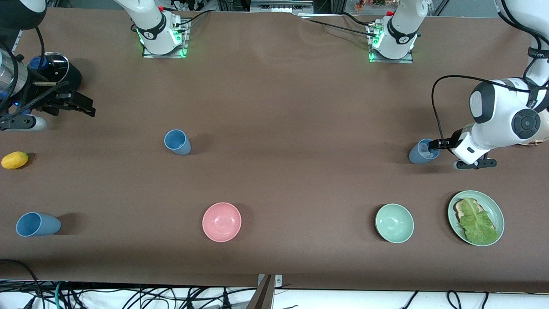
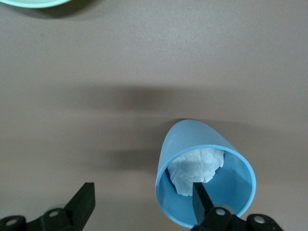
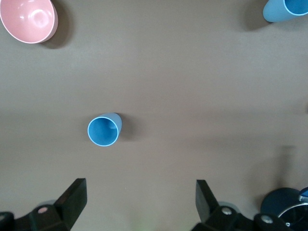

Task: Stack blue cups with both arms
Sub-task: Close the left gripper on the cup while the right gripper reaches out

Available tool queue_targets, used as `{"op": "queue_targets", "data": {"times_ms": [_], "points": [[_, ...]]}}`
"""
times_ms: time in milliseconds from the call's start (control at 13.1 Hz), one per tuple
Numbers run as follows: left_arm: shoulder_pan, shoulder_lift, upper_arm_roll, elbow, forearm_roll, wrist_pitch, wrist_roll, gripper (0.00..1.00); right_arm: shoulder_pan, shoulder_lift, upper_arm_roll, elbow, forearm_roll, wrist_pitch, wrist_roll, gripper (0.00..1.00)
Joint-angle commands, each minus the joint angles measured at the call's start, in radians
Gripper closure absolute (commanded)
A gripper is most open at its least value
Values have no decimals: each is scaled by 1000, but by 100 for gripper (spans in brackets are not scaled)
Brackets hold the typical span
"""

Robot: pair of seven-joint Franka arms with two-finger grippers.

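Note:
Three blue cups stand on the brown table. One cup (image 1: pixel 422 151) (image 2: pixel 204 178) at the left arm's end holds crumpled white paper. My left gripper (image 1: pixel 434 146) (image 2: pixel 143 190) is open at its rim, with one finger (image 2: pixel 201 199) inside the cup and the other outside it. A second cup (image 1: pixel 177 142) (image 3: pixel 103 130) stands toward the right arm's end. The third cup (image 1: pixel 37 224) (image 3: pixel 286 9) is nearer the front camera at that end. My right gripper (image 1: pixel 83 107) (image 3: pixel 139 185) hangs open over bare table at the right arm's end, holding nothing.
A pink bowl (image 1: pixel 221 222) (image 3: pixel 29 19) and a pale green bowl (image 1: pixel 394 223) sit near the front edge. A green plate (image 1: pixel 497 212) with bread and lettuce lies beside the green bowl. A yellow fruit (image 1: pixel 15 159) and a dark round object (image 1: pixel 53 68) are at the right arm's end.

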State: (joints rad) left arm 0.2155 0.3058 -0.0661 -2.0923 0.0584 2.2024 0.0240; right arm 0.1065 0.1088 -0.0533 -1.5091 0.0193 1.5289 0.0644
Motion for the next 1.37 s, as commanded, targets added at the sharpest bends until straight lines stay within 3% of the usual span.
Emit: {"op": "queue_targets", "data": {"times_ms": [0,305,381,839,1067,1143,1296], "points": [[4,28,-9,26,8,11,7,34,-2,2,3,6,-5,-18,-12,0],[-5,50,-11,43,6,11,-4,95,-13,32,0,10,-4,-3,-14,0],[-5,62,-12,51,3,11,-6,100,-14,46,0,12,-4,-7,-15,0],[-7,61,-17,103,-17,-15,-12,100,1,94,4,7,-10,4,-17,0],[-24,59,-32,159,-93,-90,-35,100,18,107,6,15,-12,7,-15,0],[-39,56,-52,179,-109,-121,-58,100,25,107,6,15,-13,8,-17,0],[-62,59,-162,207,-155,-153,-200,100,27,109,4,7,-21,28,-17,0]]}}
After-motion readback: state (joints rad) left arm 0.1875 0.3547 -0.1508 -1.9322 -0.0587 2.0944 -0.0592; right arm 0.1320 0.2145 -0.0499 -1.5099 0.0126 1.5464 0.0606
